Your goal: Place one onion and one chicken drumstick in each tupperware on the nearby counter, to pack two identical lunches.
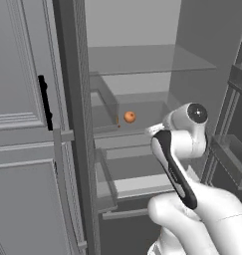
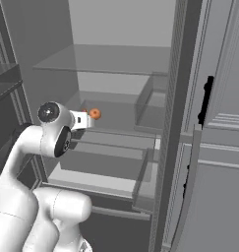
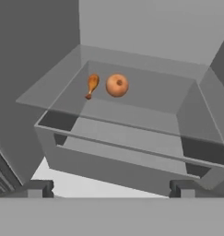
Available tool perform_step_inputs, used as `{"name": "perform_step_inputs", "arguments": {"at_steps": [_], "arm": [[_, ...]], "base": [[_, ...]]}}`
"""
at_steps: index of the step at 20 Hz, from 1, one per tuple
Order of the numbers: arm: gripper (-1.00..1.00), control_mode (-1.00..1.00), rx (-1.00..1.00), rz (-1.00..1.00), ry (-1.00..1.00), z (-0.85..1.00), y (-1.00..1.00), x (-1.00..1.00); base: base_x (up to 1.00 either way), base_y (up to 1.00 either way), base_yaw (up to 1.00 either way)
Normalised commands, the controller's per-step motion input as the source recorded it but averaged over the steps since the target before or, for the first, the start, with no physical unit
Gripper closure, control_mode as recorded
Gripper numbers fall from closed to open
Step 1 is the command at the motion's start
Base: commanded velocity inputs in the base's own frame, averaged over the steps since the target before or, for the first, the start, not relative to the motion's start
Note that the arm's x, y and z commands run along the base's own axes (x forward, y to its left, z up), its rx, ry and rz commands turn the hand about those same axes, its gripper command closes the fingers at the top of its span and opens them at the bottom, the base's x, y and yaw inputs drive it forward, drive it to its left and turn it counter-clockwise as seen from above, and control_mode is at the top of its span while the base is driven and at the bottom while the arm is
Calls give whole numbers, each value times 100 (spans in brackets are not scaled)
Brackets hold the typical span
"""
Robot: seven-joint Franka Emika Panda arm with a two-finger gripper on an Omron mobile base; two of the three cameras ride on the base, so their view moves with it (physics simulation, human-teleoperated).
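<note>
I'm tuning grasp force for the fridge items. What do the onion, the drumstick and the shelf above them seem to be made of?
The onion looks smooth and firm, a matte orange-brown ball with a dark spot. The chicken drumstick looks like orange cooked meat, narrowing to a thin end. The shelf seems to be clear glass or plastic: both show through it.

fridge shelf [image 3: 132, 99], onion [image 3: 117, 85], chicken drumstick [image 3: 91, 85]
</note>
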Motion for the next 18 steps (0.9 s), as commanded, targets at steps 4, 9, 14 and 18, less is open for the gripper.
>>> {"name": "perform_step_inputs", "arguments": {"at_steps": [4,9,14,18], "arm": [[-100,-100,1,0,31,-2,0,93],[-100,-100,0,0,14,-21,2,79],[-100,-100,0,0,0,-39,7,76],[-100,-100,0,0,1,-19,10,67]], "base": [[0,0,0],[0,0,0],[0,0,0],[0,0,0]]}}
